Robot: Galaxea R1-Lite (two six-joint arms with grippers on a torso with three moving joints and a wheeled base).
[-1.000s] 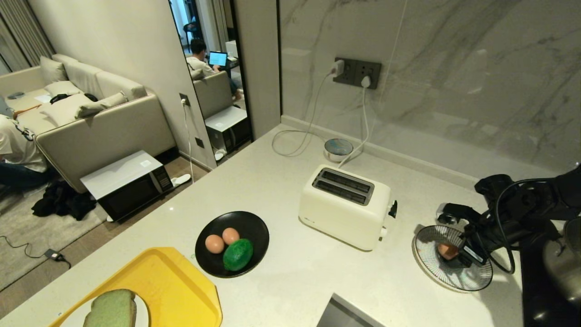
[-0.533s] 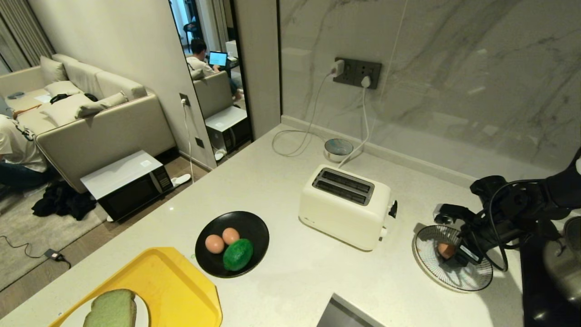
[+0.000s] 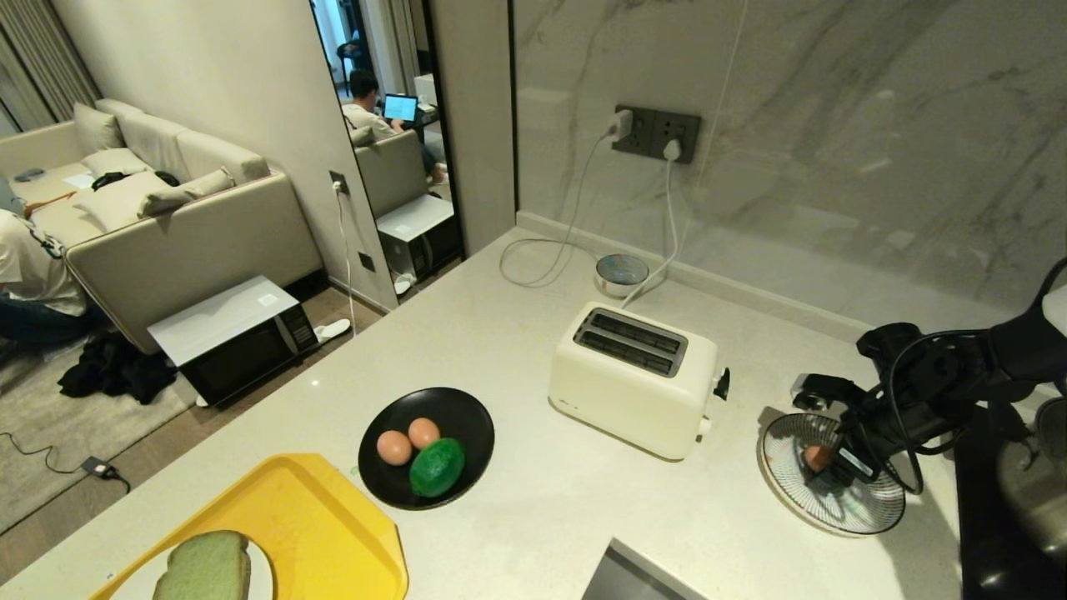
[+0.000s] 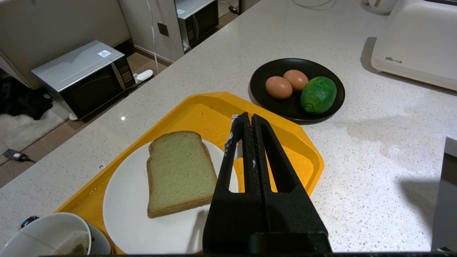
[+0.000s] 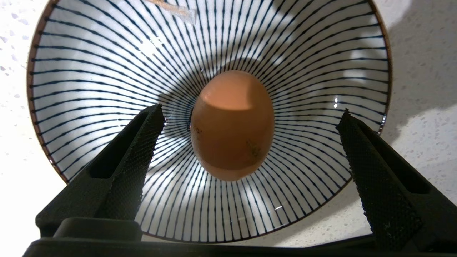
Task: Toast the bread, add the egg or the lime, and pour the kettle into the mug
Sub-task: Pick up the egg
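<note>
Right wrist view: my right claw is spread wide over the striped bowl, with the egg lying in the bottom, between the two fingers and touching neither.
Egg, risk: it is smooth and oval, so I judge it can roll in the curved bowl if I lift away carelessly and a finger knocks it.
Bowl, risk: it looks like glossy glazed ceramic with thin dark lines; I think a push on the rim could slide it on the table.
Left claw: my left claw is pressed together and holds nothing; it hangs over the yellow tray.
Bread: the bread lies flat on a white plate on the tray, pale green, porous, with a thin crust; not yet in the toaster.
Bread, risk: it seems soft, so a hard pinch may tear it.
Black plate: the black plate carries two other eggs and the lime, which has bumpy skin.
Mug: a cup with white inside stands beside the white plate.
Kettle: I cannot make it out surely.
</note>
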